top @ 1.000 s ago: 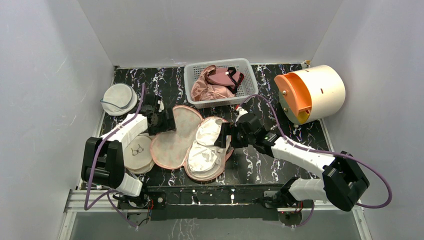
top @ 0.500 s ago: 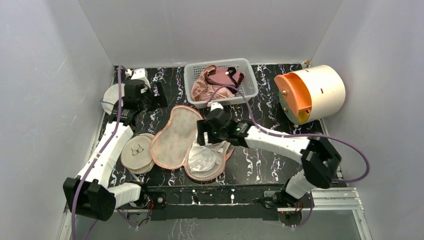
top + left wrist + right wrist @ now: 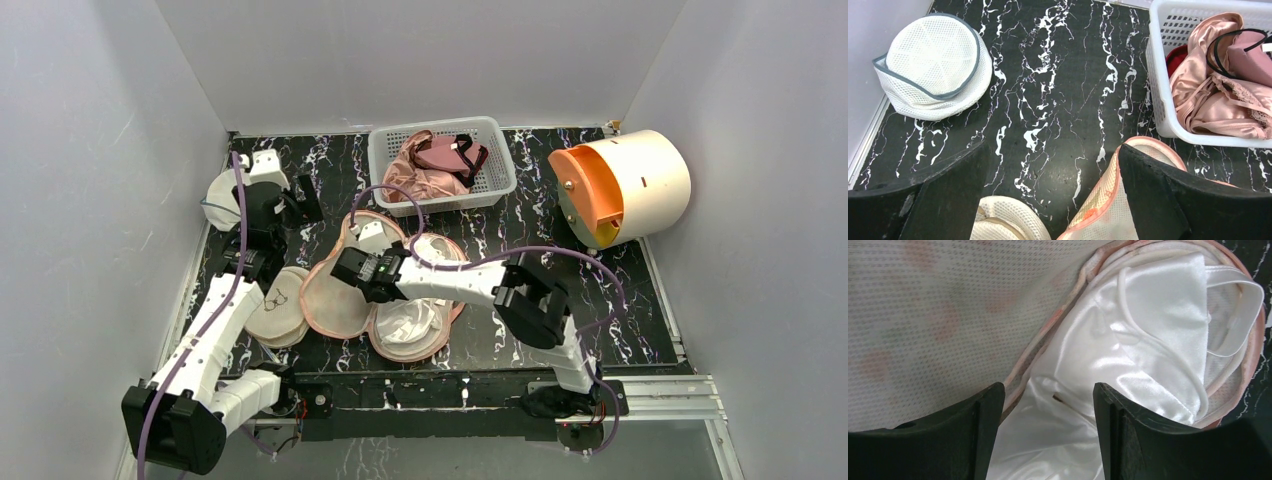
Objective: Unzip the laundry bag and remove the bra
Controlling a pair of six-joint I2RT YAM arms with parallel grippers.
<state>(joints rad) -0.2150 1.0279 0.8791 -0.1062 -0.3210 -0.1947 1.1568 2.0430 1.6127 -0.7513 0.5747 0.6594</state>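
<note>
The peach laundry bag (image 3: 335,295) lies open on the table, its beige mesh inside facing up. The white shiny bra (image 3: 408,318) lies in its right half. My right gripper (image 3: 345,268) is open and hovers low over the bag's middle. In the right wrist view the right gripper (image 3: 1047,390) has its jaws spread over the bra (image 3: 1128,340), with the mesh flap (image 3: 923,315) to the left. My left gripper (image 3: 300,205) is open and empty at the far left, clear of the bag. In the left wrist view the left gripper (image 3: 1052,150) hangs above the table, with the bag's pink edge (image 3: 1108,200) below it.
A white basket (image 3: 500,150) at the back holds a pink garment (image 3: 415,180) and a maroon bra (image 3: 455,152). An orange and cream drum (image 3: 625,185) lies at the right. A round cream pouch (image 3: 275,305) lies left of the bag. A white pouch (image 3: 933,70) sits far left.
My right arm has swung left across the bag, from its right side to over the middle. My left gripper has pulled back from the bag's flap towards the far left.
</note>
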